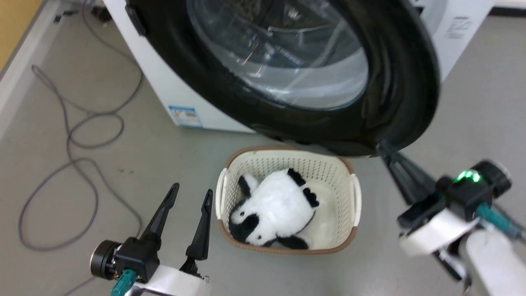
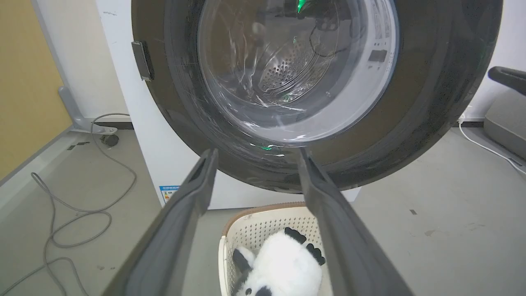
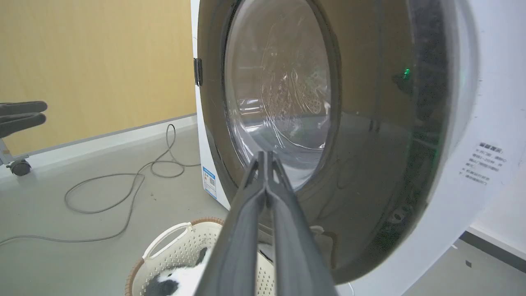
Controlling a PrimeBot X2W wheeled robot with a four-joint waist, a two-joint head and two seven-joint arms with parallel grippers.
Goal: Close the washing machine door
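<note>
Straight ahead of me: the washing machine door, a glossy black ring around a bulging glass window, stands out from the front of the washing machine.
Door's lower rim: over the far edge of the basket in my head view.
Right gripper: fingers pressed together with nothing between them, tips up at the door's lower right rim; I can't tell whether they touch it.
Left gripper: fingers spread apart and empty, low beside the basket's left side, well short of the door.
Basket contents: a panda plush toy lying inside.
Machine front: blue label low down, left of the door.
Floor: grey cable looping off to my left.
</note>
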